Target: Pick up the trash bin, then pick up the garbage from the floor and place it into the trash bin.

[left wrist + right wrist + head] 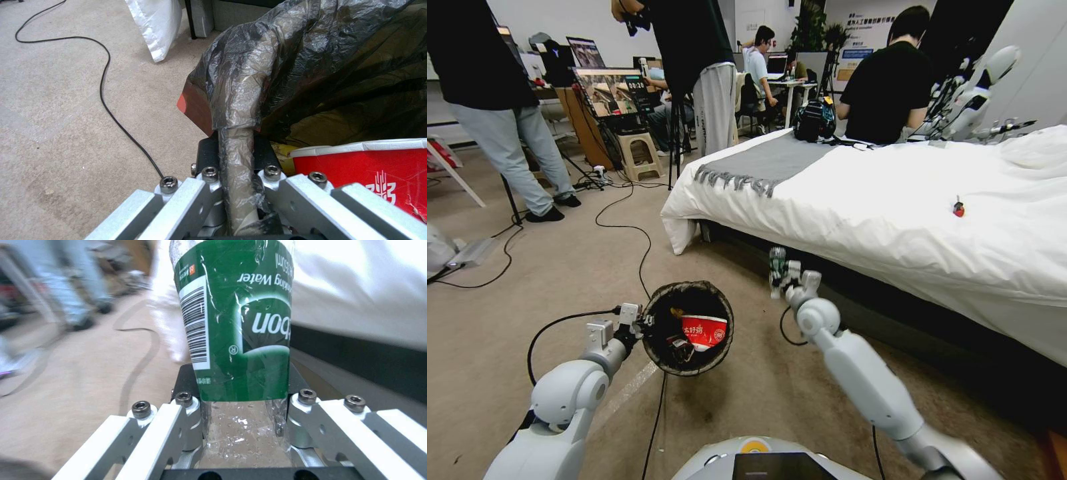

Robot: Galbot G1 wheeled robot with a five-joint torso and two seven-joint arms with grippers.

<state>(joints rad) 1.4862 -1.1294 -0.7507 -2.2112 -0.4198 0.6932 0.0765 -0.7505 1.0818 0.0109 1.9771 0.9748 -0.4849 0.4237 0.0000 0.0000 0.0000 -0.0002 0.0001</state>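
— What's the room like?
— Beige carpet point(547, 280), with a black cable point(627, 230) snaking across it. A bed point(907, 207) with white sheets and a grey fringed throw point(760, 167) fills the right side.
— And behind?
— A pale wall point(560, 20), a monitor point(607, 93) on a stand, a plastic stool point(639, 155), a desk point(787, 90) and a leafy plant point(810, 27) at the back. Even indoor light.

Your left gripper point(639, 325) holds the trash bin point(688, 328); your right gripper point(782, 268) is raised beside the bed point(894, 207).

You see the left gripper clamped on the bin's bag-lined rim, the bin above the floor point(527, 293) with a red-and-white paper cup point(704, 331) inside. The right gripper carries the green-labelled bottle point(776, 264) near the bed's edge, apart from the bin. A black cable point(627, 230) snakes across the carpet.
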